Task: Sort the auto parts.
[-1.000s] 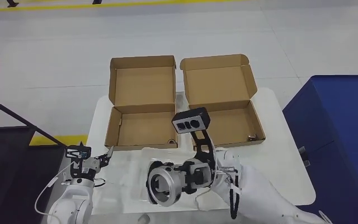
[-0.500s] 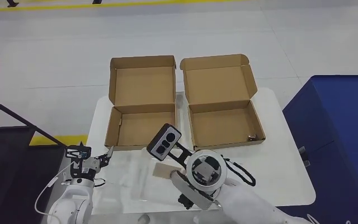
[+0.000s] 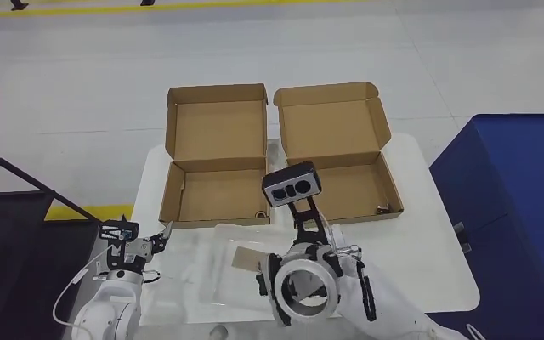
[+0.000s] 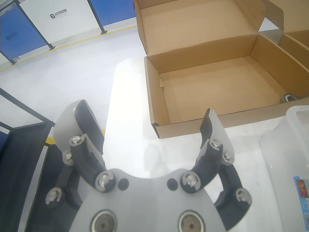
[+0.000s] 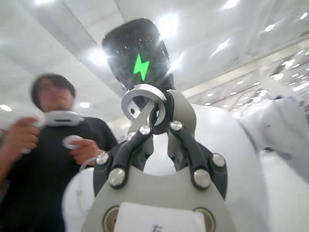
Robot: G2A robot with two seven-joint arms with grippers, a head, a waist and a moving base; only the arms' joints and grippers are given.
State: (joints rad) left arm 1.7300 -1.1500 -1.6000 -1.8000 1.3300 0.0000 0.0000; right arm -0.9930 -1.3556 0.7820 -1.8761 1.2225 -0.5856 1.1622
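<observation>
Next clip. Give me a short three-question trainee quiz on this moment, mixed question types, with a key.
1. True or false: the left hand is shut.
2. The right hand grips: A) a ring, B) a bolt, C) nothing.
3. How many boxes stand open on the table?
Key: 1 false, it is open; 2 A; 3 two.

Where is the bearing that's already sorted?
In the left wrist view the bearing lies in the left cardboard box, in its near corner beside the right cardboard box.
</observation>
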